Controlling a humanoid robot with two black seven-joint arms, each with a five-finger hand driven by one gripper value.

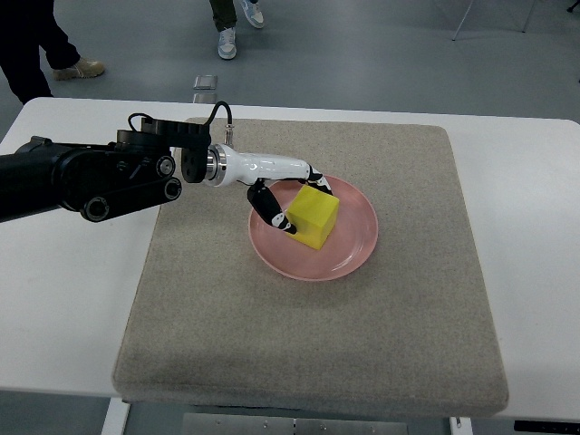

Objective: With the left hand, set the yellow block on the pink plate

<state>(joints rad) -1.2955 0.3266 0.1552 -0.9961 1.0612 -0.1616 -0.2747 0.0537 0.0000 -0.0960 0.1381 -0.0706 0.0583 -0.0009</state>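
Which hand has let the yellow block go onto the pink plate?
Left. The left hand has opened around the yellow block on the pink plate. No right arm appears in the picture.

Bright, even overhead light; soft shadows; sharp focus.

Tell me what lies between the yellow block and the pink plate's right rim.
Nothing: in the top view only bare pink plate floor lies between the yellow foam block, released by the left hand, and the right rim.

Yellow block (314,217), pink plate (353,258)
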